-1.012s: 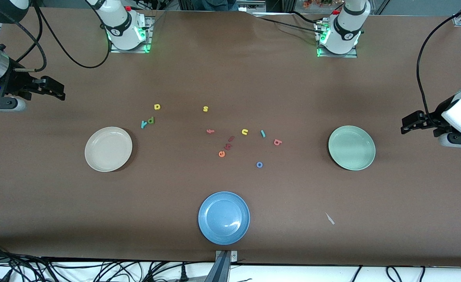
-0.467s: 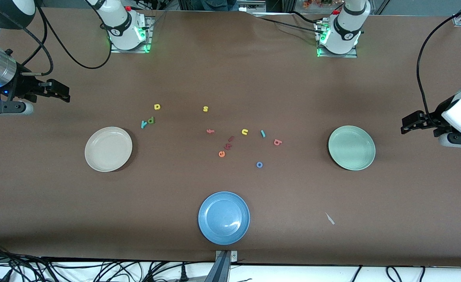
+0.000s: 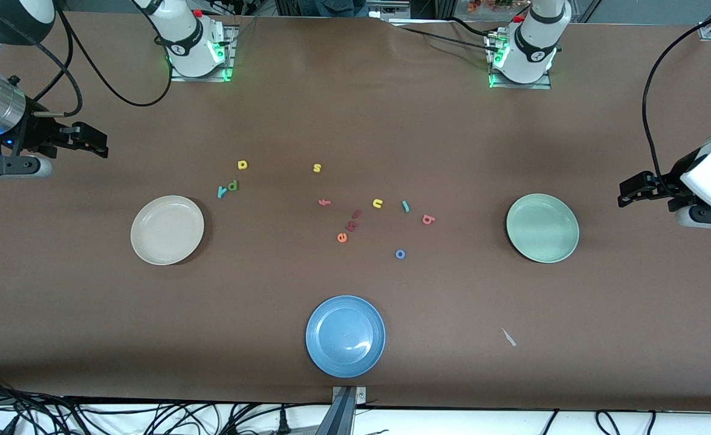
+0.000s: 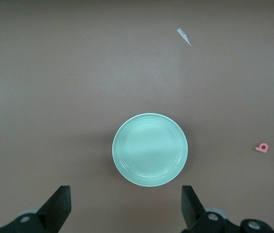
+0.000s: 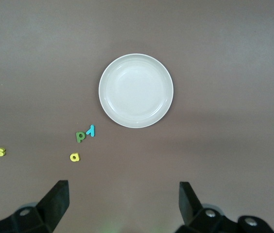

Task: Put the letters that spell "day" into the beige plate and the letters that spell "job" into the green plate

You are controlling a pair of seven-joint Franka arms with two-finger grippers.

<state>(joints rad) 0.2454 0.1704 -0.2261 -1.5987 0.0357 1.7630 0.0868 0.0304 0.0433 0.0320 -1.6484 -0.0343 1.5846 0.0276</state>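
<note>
So far nothing has been sorted: all six wanted letters lie loose on the brown table (image 3: 355, 121). The "day" set sits in a small cluster just beside the beige plate (image 3: 167, 230), farther from the front camera than it: the yellow letter (image 3: 242, 164), then the green letter (image 3: 233, 185) and the teal y (image 3: 222, 192), which almost touch each other. That closeness looks convenient, since each needs only a short carry.

The "job" set lies nearer the middle of the table, toward the green plate (image 3: 542, 228) but well apart from it: the teal j (image 3: 405, 206), the salmon b (image 3: 428, 220) and, nearer the front camera, the blue o (image 3: 400, 254). Both plates are bare inside.

Mixed in between are letters to leave alone: a yellow s (image 3: 317, 168), a yellow u (image 3: 378, 203), a red f (image 3: 324, 203) and an orange e (image 3: 342, 237) beside two dark red pieces I cannot read. A blue plate (image 3: 345, 336) stands nearest the front camera, with a pale scrap (image 3: 508, 337) toward the left arm's end.

The right gripper (image 3: 92, 142) hangs at its own end of the table with fingers spread and nothing between them; its wrist view looks down on the beige plate and the "day" cluster, but it is standing still, high over the table. The left gripper (image 3: 624, 196), likewise spread and empty, waits at its end of the table, clear of the green plate.
</note>
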